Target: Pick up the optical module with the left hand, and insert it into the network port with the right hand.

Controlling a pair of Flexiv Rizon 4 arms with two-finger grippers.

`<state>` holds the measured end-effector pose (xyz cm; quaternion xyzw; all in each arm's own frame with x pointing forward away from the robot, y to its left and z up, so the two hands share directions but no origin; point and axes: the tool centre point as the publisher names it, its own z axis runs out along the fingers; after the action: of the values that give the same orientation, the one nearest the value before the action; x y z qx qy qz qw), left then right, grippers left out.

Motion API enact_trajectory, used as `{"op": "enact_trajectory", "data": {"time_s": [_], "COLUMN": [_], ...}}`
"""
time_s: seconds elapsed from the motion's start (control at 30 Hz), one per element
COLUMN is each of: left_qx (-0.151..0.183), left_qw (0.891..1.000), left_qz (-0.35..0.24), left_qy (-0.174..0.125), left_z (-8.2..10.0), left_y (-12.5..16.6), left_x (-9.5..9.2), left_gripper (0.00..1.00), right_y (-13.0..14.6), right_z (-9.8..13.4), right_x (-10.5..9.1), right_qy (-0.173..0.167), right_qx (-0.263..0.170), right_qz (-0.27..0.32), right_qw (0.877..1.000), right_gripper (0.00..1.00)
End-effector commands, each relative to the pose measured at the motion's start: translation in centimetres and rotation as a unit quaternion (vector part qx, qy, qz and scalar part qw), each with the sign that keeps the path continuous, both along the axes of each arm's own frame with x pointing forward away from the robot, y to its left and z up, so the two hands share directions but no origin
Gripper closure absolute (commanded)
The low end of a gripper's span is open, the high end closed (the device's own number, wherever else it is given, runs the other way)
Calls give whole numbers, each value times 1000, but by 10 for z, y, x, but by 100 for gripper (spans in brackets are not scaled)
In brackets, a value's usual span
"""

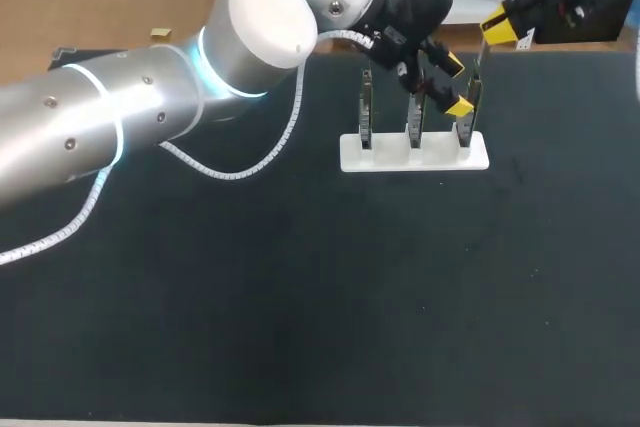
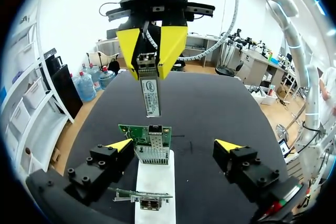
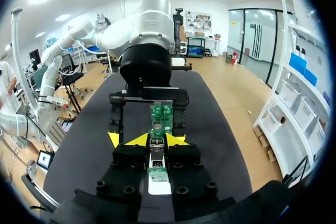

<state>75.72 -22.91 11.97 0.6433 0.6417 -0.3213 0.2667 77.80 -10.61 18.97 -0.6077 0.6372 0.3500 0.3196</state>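
On the black desk (image 1: 300, 297) stands 1 white rectangular holder (image 1: 415, 155), and 3 green boards (image 1: 414, 122) stand upright in it, side by side. The left end effector (image 2: 175, 145) is open over the holder. Between its 2 yellow tips stands 1 of the boards, which has a ribbed metal port (image 2: 152, 153). The right end effector (image 2: 150, 72) is closed on the optical module (image 2: 151, 93), a slim metal bar. The module is held off the desk, ahead of the left end effector, near this board but apart from it. It carries 1 white label (image 2: 152, 103) with dark print, too small to read.
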Motion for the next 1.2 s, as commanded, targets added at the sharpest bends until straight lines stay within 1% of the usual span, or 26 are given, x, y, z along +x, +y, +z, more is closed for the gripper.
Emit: {"op": "enact_trajectory", "data": {"time_s": [0.03, 0.57, 1.2], "left_qx": [3, 3, 3], "left_qw": [1000, 1000, 1000], "left_qz": [-1, -1, -1], "left_qy": [2, 2, 2], "left_z": [1, 1, 1], "left_y": [-1, -1, -1], "left_x": [2, 2, 2], "left_gripper": [0, 0, 0], "right_y": [1, 1, 4], "right_z": [-1, -7, -12], "right_x": [-3, -1, -3], "right_qy": [-3, -7, -2], "right_qx": [-3, -19, -21], "right_qz": [-3, 2, 1], "right_qw": [1000, 1000, 1000], "right_gripper": [100, 100, 100]}}
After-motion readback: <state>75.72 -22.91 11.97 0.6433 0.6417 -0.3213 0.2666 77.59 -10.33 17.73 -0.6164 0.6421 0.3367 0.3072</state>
